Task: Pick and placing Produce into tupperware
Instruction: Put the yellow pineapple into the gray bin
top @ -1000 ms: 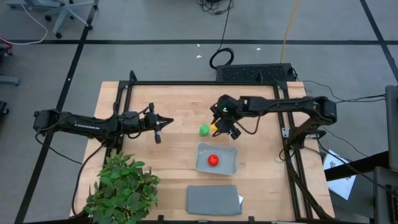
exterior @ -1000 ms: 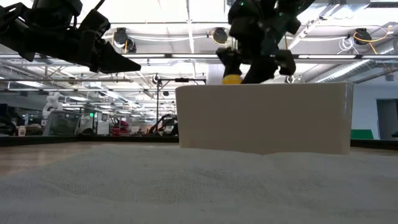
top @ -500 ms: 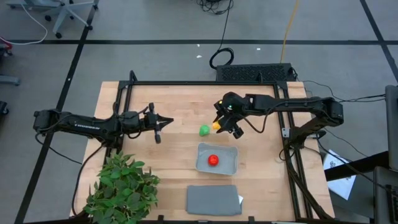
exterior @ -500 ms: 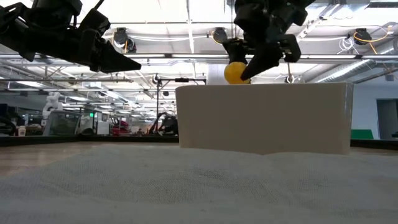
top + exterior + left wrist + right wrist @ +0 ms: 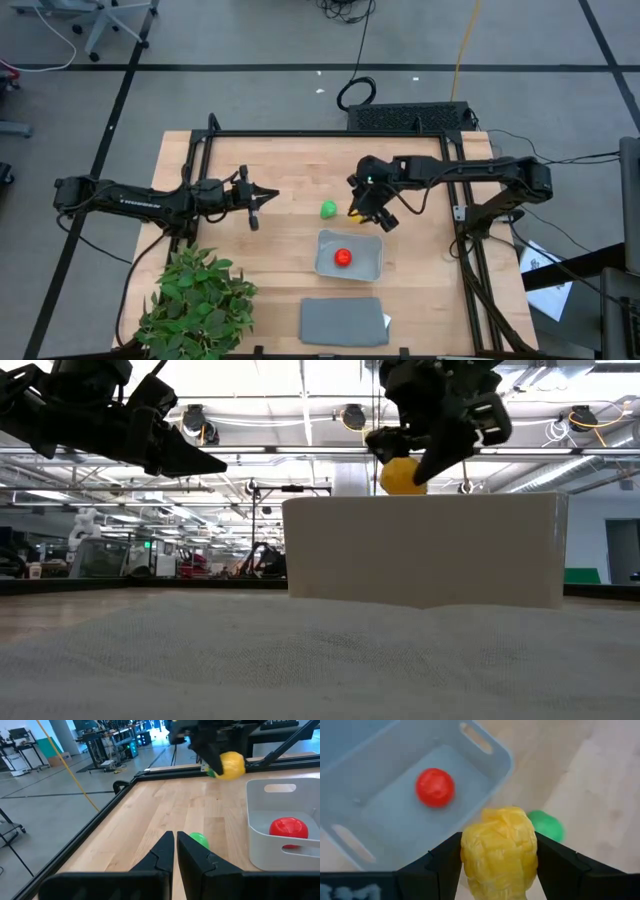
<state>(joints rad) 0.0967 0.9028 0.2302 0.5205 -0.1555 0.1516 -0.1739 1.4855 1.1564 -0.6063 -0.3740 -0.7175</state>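
Note:
My right gripper (image 5: 361,211) hangs over the table just beyond the far rim of the pale grey-blue tupperware (image 5: 370,262), shut on the yellow produce (image 5: 499,850), which also shows as a yellow produce (image 5: 402,475) in the low view and a yellow produce (image 5: 229,765) in the left wrist view. The red round produce (image 5: 343,258) lies on the tupperware's floor. The green round produce (image 5: 327,210) rests on the wood, left of my right gripper. My left gripper (image 5: 268,197) is shut and touches nothing, in the air over the table's left half. My right gripper pinches the yellow produce between its two fingers (image 5: 445,862), one on each side of its body (image 5: 470,855). The fingers come from above, slanting down. The produce is lifted clear of the table, above the height of the tupperware's wall.
A flat darker grey cloth (image 5: 343,321) lies near the table's near edge, below the tupperware. A big leafy green plant (image 5: 196,303) fills the near left corner. A black frame (image 5: 330,134) runs along the table's far and side edges. Bare wood lies between the two grippers.
My right gripper has carried the yellow produce toward the table's near right, closer to the tupperware's far rim. It has stayed shut on it. The green produce has kept its place.

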